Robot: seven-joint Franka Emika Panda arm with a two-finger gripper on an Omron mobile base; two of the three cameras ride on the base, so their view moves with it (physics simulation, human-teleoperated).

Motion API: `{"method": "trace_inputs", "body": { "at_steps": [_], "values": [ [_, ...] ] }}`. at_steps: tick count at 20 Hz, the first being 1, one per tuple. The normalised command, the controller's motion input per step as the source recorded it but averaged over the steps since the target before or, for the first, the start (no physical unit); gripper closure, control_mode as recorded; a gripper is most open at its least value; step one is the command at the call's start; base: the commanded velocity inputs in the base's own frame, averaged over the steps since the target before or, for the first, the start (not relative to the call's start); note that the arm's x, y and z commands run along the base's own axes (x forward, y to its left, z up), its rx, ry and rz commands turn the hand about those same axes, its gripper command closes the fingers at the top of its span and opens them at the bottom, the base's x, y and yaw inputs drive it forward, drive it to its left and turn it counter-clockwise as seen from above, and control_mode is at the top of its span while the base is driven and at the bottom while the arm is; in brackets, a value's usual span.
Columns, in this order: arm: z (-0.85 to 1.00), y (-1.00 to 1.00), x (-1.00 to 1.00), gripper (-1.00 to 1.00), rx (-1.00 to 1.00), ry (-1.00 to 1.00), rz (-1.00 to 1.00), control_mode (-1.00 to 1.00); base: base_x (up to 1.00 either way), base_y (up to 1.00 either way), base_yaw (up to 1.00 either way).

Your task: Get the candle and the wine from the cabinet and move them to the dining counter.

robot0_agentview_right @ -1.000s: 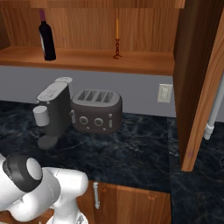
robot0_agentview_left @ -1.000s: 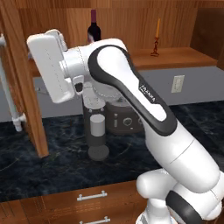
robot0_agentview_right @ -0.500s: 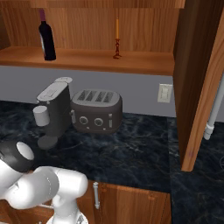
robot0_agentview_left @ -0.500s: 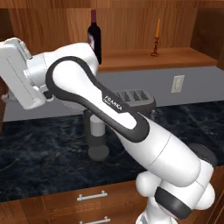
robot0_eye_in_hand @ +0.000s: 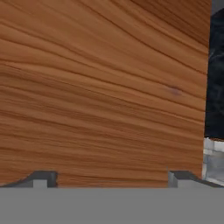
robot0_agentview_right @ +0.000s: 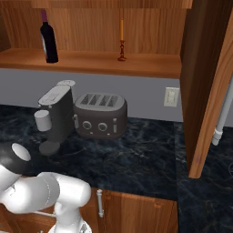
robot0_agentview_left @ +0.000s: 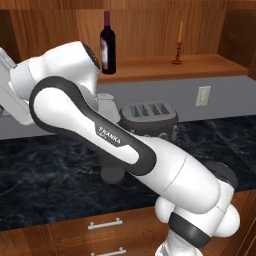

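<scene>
The wine point(robot0_agentview_left: 107, 44) point(robot0_agentview_right: 48, 38) stands upright at the left of the open cabinet's shelf point(robot0_agentview_left: 200, 65) point(robot0_agentview_right: 95, 63). Further right on that shelf, the candle point(robot0_agentview_left: 179, 44) point(robot0_agentview_right: 121, 40) stands in its small holder. My arm reaches far to the left in the left base view, well away from both. In the hand view my gripper point(robot0_eye_in_hand: 111, 179) is open with nothing between its fingertips, and it faces a reddish-brown wooden panel point(robot0_eye_in_hand: 100, 87) at close range. The dining counter is out of view.
Below the shelf, a grey toaster point(robot0_agentview_right: 100, 116) point(robot0_agentview_left: 150, 117) and a dark coffee machine point(robot0_agentview_right: 54, 116) stand on the black marble countertop point(robot0_agentview_right: 150, 154). The cabinet's right door point(robot0_agentview_right: 205, 82) hangs open over the counter. A wall outlet point(robot0_agentview_right: 171, 96) sits behind, and drawers point(robot0_agentview_left: 105, 225) are below.
My arm has swung far to the left. The left cabinet door that stood at the left of the left base view has gone from it. Wine and candle have not moved.
</scene>
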Motion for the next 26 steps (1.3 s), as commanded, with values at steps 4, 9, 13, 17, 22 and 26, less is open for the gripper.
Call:
{"method": "trace_inputs", "body": {
  "at_steps": [4, 9, 13, 17, 22, 26],
  "values": [
    [-0.03, -0.50, 0.00, -1.00, -0.05, 0.00, 0.00, -1.00, 0.00, 0.00, 0.00],
    [0.00, -0.65, -0.01, -1.00, -0.02, -0.03, 0.00, -1.00, 0.00, 0.00, 0.00],
    [-0.02, -0.78, -0.11, -1.00, 0.00, -0.06, 0.00, -1.00, 0.00, 0.00, 0.00],
    [-0.06, -0.81, -0.16, -1.00, 0.00, -0.12, 0.00, -1.00, 0.00, 0.00, 0.00],
    [-0.04, -0.81, -0.14, -1.00, 0.00, -0.17, 0.00, -1.00, 0.00, 0.00, 0.00],
    [0.00, -0.75, -0.06, -1.00, -0.02, -0.10, 0.00, -1.00, 0.00, 0.00, 0.00]
  ]
}}
